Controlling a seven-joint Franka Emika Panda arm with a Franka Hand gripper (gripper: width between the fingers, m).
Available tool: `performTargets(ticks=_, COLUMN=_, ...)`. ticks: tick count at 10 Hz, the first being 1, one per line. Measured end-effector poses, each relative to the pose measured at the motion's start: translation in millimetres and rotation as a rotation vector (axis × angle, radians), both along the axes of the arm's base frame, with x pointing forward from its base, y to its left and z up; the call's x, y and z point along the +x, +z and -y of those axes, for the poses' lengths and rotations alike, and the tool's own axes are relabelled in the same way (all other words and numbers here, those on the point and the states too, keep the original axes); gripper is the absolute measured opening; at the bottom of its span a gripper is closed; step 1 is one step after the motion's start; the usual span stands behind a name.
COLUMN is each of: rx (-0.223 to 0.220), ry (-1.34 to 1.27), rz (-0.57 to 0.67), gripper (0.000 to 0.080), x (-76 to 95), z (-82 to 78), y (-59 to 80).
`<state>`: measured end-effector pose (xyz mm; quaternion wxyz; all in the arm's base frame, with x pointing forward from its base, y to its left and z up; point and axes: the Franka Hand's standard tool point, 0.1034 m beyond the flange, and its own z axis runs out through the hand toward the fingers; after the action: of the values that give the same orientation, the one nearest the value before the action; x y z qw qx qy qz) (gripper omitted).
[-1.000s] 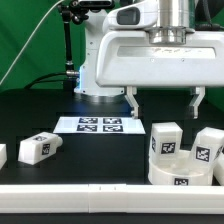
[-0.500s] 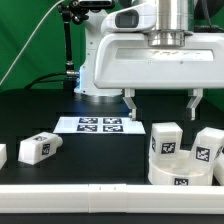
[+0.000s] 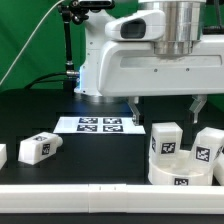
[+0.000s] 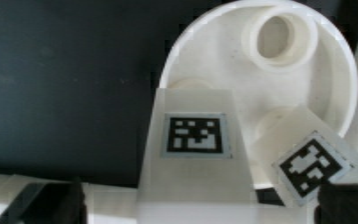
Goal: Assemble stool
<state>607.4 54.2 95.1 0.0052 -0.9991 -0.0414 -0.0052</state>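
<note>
The white round seat [image 3: 178, 168] lies at the exterior view's right, with two tagged block legs [image 3: 165, 140] [image 3: 207, 148] standing on it. My gripper [image 3: 166, 108] hangs open just above the nearer-to-centre leg, one finger on each side, holding nothing. In the wrist view the seat [image 4: 247, 80] with its round hole lies below. The tagged leg [image 4: 197, 135] stands between my dark fingers [image 4: 43, 205], and the second leg [image 4: 309, 160] is beside it. Another loose leg [image 3: 37, 148] lies at the exterior view's left.
The marker board [image 3: 98, 125] lies flat behind the middle. A long white rail [image 3: 90, 205] runs along the front. Part of another white leg [image 3: 2, 155] shows at the left edge. The robot base [image 3: 95, 70] stands at the back.
My gripper has moved down a little, over the legs on the seat. It stays open. The parts have not moved.
</note>
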Motion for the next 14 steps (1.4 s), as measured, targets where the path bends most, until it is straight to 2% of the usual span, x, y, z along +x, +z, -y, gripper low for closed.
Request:
performTargets(ticks=3, rx=-0.005, ry=-0.001, rz=-0.009, gripper=0.0649, x=-1.4, z=1.3, y=-11.5)
performTargets(ticks=4, rx=-0.006, ry=-0.002, rz=-0.008, gripper=0.0649, x=-1.2, z=1.6, y=-11.4)
performTargets(ticks=6, rx=-0.006, ry=-0.004, rz=-0.008, gripper=0.0387, x=-1.8, z=-1.5, y=-11.8)
performTargets(ticks=7, rx=-0.006, ry=-0.004, rz=-0.008, gripper=0.0387, x=-1.8, z=-1.2, y=-11.8)
performTargets(ticks=8, rx=-0.006, ry=-0.004, rz=-0.008, gripper=0.0334, x=-1.8, z=-1.0, y=-11.8)
performTargets(ticks=11, rx=-0.005, ry=-0.029, rz=-0.009, gripper=0.0334, x=-1.8, z=-1.1, y=-11.8)
performTargets(ticks=14, rx=-0.002, ry=-0.247, rz=-0.011, gripper=0.0334, x=-1.8, z=-1.5, y=-11.9)
